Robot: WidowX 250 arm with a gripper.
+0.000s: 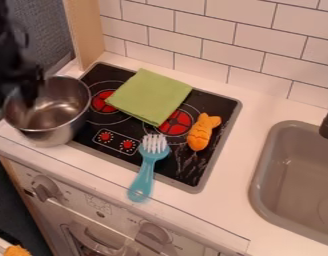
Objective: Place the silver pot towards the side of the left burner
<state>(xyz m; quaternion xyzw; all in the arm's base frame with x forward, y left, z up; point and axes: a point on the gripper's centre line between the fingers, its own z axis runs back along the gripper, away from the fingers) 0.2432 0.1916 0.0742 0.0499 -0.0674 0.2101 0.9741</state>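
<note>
My gripper (31, 95) hung at the upper left of the frame, its tip at the far left part of the rim of the silver pot (60, 129). Most of the pot's bowl lay below and to the right of me in the view. Whether I was closed on that metal or loose about it, I could not tell. The pot was round, its mouth facing up, with no long axis to line up with, so the direction of travel mattered more than any turn of the wrist. The left burner (100, 101) showed just right of the pot; I judged that a small shift, the pot kept level, would settle it at that burner's side.

I could not see whether the base bore on anything. The black cooktop (219, 102) carried a green cloth (150, 95) lying partly over the burners, an orange fish toy (201, 132) and a blue brush (146, 172), whose handle reached onto the white counter (223, 215). Too far right, I reckoned, and the pot might ruck the cloth. Beyond stood a tiled wall (237, 30); the sink (257, 175) lay well apart, at the right.
</note>
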